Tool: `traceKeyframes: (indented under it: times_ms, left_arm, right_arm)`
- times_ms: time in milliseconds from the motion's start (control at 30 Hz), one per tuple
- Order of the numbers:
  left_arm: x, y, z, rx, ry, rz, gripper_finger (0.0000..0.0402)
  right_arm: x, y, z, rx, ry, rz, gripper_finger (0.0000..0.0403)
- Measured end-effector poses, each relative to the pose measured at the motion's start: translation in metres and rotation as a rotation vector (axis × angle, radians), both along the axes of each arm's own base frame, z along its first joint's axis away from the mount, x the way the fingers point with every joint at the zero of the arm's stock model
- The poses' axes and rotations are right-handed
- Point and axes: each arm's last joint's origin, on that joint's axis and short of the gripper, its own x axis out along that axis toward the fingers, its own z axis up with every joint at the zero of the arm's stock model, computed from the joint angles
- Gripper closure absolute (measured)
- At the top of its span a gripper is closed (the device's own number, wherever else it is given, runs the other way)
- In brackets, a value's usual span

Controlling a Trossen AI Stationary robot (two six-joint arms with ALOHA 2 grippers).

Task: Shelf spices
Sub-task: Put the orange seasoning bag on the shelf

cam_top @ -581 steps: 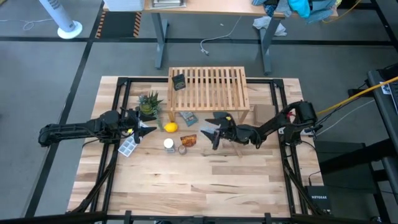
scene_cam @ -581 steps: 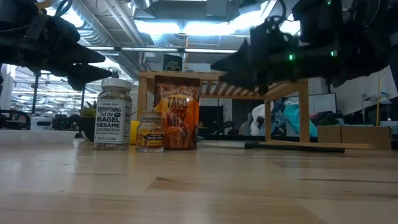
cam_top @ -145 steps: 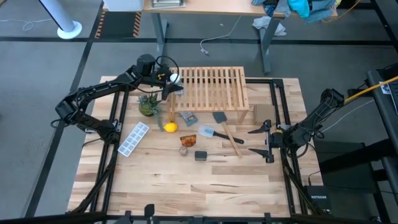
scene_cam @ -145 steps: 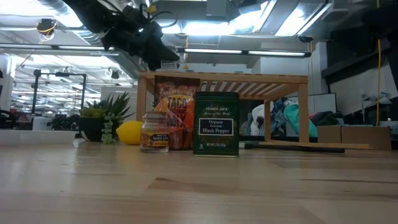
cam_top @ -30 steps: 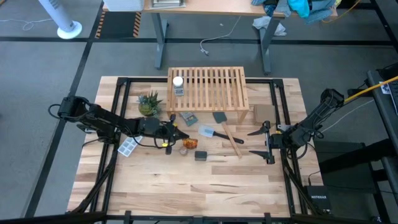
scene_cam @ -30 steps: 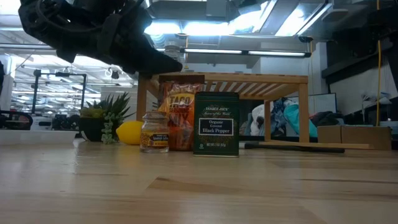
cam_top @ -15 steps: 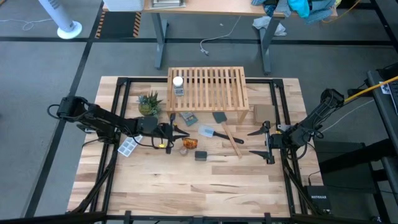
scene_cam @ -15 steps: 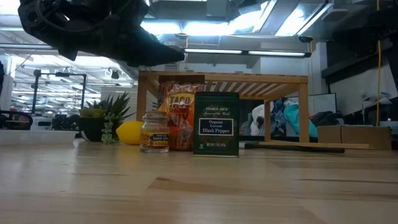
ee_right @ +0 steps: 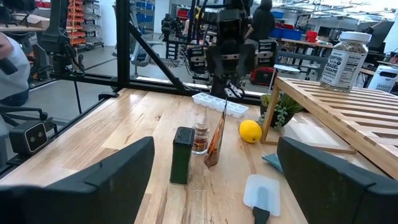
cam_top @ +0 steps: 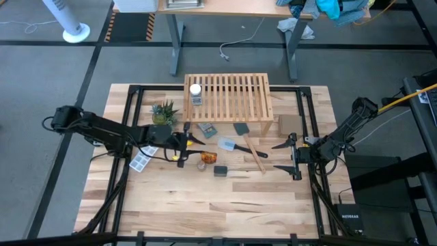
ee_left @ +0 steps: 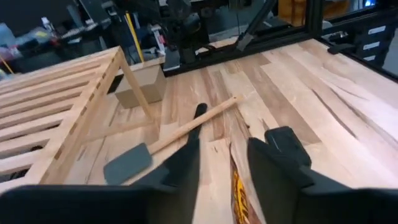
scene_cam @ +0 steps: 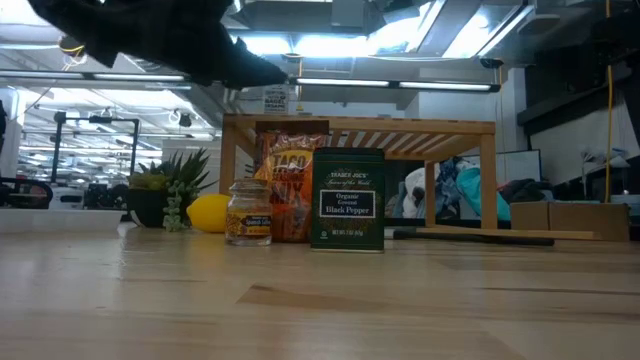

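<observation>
Spices: four containers, one on the rack and three on the tabletop in the centre of the high view.
White-capped jar (cam_top: 196, 91): upright on the slats at the shelf's left end, upper centre of the high view; the right wrist view shows it at upper right, on the slatted top.
Orange packet (cam_top: 208, 156): on the table below the shelf, centre of the high view; in the low view it stands behind the glass jar and the tin.
Small glass jar (scene_cam: 248, 212): left of centre in the low view, just beside the orange packet.
Black pepper tin (scene_cam: 347, 199): upright at centre of the low view, right of the glass jar.
Shelf (cam_top: 246, 102): light slatted wooden rack, upper centre of the high view.
Left gripper (cam_top: 193, 142): left of centre in the high view, above the table just left of the orange packet; fingers slightly apart, empty.
Right gripper (cam_top: 285, 155): right of centre in the high view, at the table's right edge; fingers spread wide, empty.
Lemon (cam_top: 186, 140): by the left gripper's tips.
Spatula (cam_top: 231, 145): grey-blue, flat on the table below the shelf.
Plant (cam_top: 164, 113): small potted green, left of the shelf.
Ice tray (cam_top: 142, 160): lower left of the plant.
</observation>
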Motion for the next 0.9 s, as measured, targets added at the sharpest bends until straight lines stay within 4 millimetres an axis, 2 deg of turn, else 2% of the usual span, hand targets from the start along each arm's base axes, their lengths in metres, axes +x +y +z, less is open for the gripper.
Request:
traceKeyframes:
  times_ms: [167,300,567,767,900]
  left_arm:
    - [0.000,0.000,-0.003,-0.005,0.138,0.017,0.0226]
    - [-0.002,0.001,-0.008,-0.037,0.202,0.034,0.0207]
    - [-0.001,0.004,-0.015,-0.036,0.240,0.112,0.0204]
    - [0.009,0.008,-0.036,-0.044,0.310,0.139,0.0204]
    - [0.020,0.008,-0.048,-0.035,0.293,0.134,0.0204]
  right_arm:
    - [0.000,0.000,0.000,0.015,0.002,0.000,0.0056]
    - [0.000,0.000,0.000,0.018,0.004,-0.001,0.0056]
    - [0.000,0.000,-0.001,0.015,0.009,-0.001,0.0056]
    - [0.000,0.000,-0.002,0.007,0.017,-0.001,0.0056]
    - [0.000,0.000,-0.002,0.005,0.020,-0.001,0.0056]
